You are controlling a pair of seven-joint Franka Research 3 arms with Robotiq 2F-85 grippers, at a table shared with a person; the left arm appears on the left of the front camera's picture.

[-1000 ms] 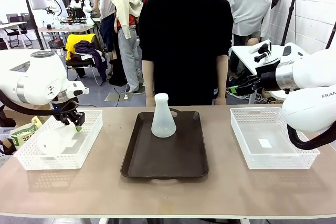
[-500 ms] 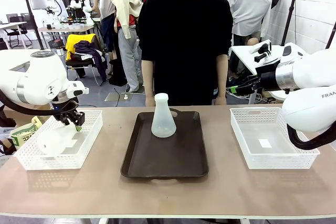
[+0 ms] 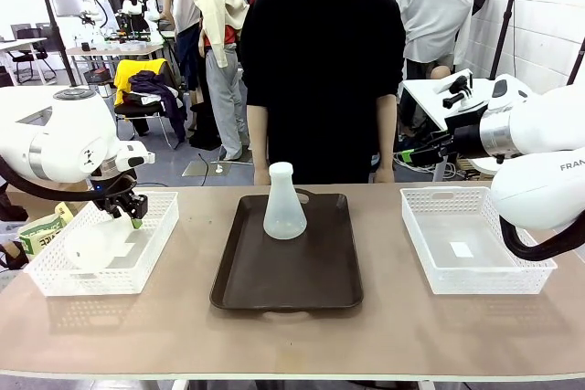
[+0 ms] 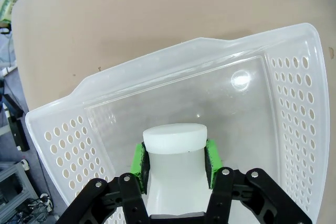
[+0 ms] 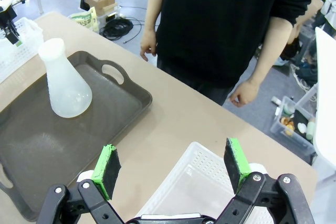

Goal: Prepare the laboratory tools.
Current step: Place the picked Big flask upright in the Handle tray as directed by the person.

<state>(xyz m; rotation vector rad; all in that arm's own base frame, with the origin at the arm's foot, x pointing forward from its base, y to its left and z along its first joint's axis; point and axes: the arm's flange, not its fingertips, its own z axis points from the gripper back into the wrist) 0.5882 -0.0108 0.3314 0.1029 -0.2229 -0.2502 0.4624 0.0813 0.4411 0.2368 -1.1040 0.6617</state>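
One frosted-white conical flask [image 3: 284,205] stands upright at the far end of the dark brown tray [image 3: 288,271]; the right wrist view has this flask [image 5: 64,83] at its left. A second flask [image 3: 94,245] lies tilted in the left white mesh basket [image 3: 55,276]. My left gripper [image 3: 125,208] is shut on its neck. In the left wrist view both green pads [image 4: 138,161] press the sides of the flask's neck [image 4: 174,141], just under the rim. My right gripper [image 5: 170,163] is open and holds nothing, high above the tray side of the right basket [image 5: 197,182].
The right white mesh basket [image 3: 475,242] holds only a small white label. A person in a black top stands at the far side of the table, hands [image 5: 148,44] hanging beside the tray's far handle. Bare tabletop lies in front of the tray and between the baskets.
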